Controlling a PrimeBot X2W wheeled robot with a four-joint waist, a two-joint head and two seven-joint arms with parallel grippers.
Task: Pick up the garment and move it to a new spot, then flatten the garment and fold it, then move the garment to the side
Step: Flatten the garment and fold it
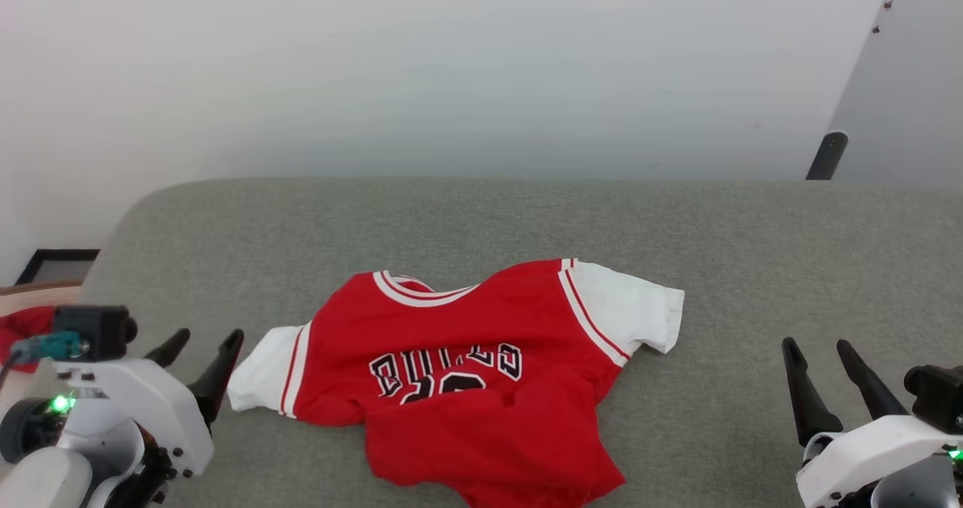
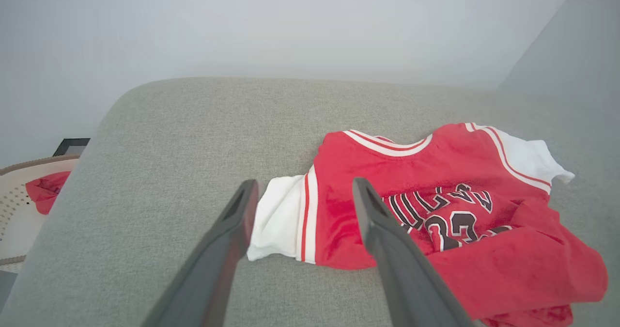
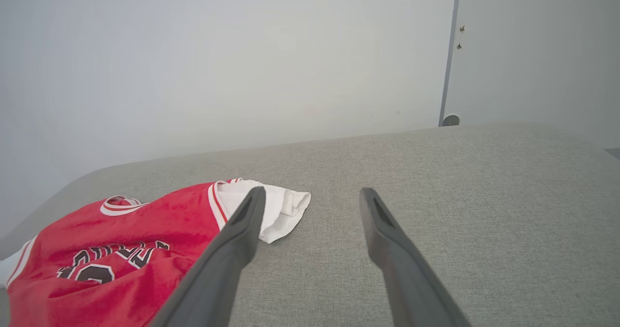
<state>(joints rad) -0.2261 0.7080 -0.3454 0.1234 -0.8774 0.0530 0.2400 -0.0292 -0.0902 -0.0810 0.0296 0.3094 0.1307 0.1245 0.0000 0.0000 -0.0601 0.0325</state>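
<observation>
The garment [image 1: 466,357], a bright red T-shirt with white short sleeves and black-and-white chest lettering, lies on the grey cushioned surface [image 1: 481,214], its lower hem folded up over the lettering. My left gripper [image 1: 203,342] is open just left of the garment's white sleeve [image 1: 259,376], not touching it. In the left wrist view the open fingers [image 2: 232,230] frame that sleeve [image 2: 278,215] and the garment [image 2: 436,206]. My right gripper [image 1: 816,346] stands open well to the right of the garment, empty. The right wrist view shows the other sleeve [image 3: 281,206] past the open fingers [image 3: 382,230].
A cream lattice basket [image 2: 12,206] with a small red cloth [image 2: 46,189] sits off the surface's left edge. A dark picture frame [image 1: 56,265] leans by the wall. A door edge with a stopper [image 3: 450,120] stands at the back right. Bare grey fabric stretches right of the garment.
</observation>
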